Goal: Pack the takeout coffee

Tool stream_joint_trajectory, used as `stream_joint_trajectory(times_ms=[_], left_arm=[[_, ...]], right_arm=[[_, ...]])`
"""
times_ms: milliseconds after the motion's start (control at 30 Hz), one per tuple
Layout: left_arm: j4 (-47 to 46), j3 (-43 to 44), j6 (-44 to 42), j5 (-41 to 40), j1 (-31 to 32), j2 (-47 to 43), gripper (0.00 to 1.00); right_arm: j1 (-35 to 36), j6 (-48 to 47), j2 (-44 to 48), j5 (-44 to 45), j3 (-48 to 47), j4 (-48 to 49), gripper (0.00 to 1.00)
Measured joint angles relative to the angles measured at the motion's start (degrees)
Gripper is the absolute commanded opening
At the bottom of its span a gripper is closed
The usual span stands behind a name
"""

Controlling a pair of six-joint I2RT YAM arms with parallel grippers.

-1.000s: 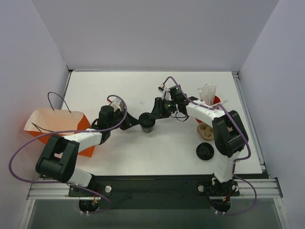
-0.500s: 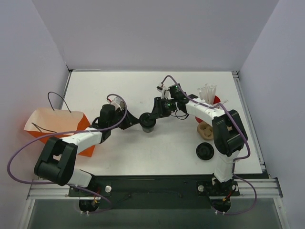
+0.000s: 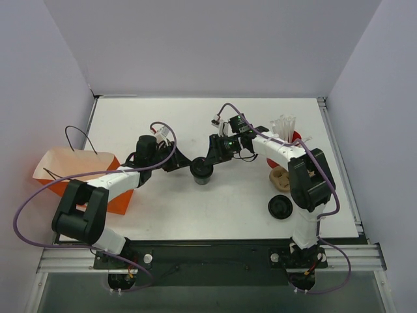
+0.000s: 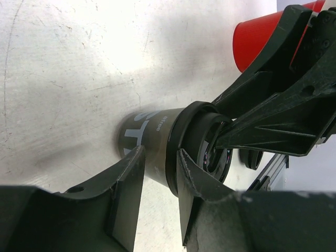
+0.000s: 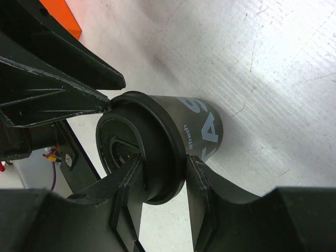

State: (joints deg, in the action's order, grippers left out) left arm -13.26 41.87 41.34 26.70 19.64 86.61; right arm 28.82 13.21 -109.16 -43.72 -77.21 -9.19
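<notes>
The takeout coffee (image 3: 202,171) stands upright near the middle of the desk (image 3: 163,212), its black lid on, with an arm reaching it from each side. The right fingers (image 5: 125,197) are narrow and flank the lid's rim closely enough to look clamped on it. The left fingers (image 4: 126,194) are narrow too and straddle the band where lid meets cup wall. Their own wrist view does not settle whether they press on it.

An orange paper bag (image 3: 71,171) with dark cord handles lies at the desk's left edge. The left arm stretches across the stretch between it and the cup. Well to the right stands a red cup (image 3: 294,137) holding white sticks. Nearer the front are a tan object (image 3: 280,176) and a flat black lid disc (image 3: 281,207), both apart from the coffee, beside the right arm.
</notes>
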Motion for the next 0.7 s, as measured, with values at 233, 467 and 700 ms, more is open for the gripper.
stream_joint_trajectory(times_ms=[233, 467, 700], left_arm=[[-0.8, 0.1, -1.2, 2.2, -0.3, 0.7, 0.4], [-2.1, -0.4, -1.2, 2.9, -0.3, 0.8, 0.41], [-3.4, -1.3, -1.6, 3.9, -0.7, 0.6, 0.45]], right_arm=[[-0.1, 0.0, 0.0, -0.2, -0.2, -0.9, 0.25], [-0.3, 0.0, 0.0, -0.5, -0.2, -1.3, 0.25], [-0.3, -0.1, 0.0, -0.6, -0.2, -1.6, 0.25]])
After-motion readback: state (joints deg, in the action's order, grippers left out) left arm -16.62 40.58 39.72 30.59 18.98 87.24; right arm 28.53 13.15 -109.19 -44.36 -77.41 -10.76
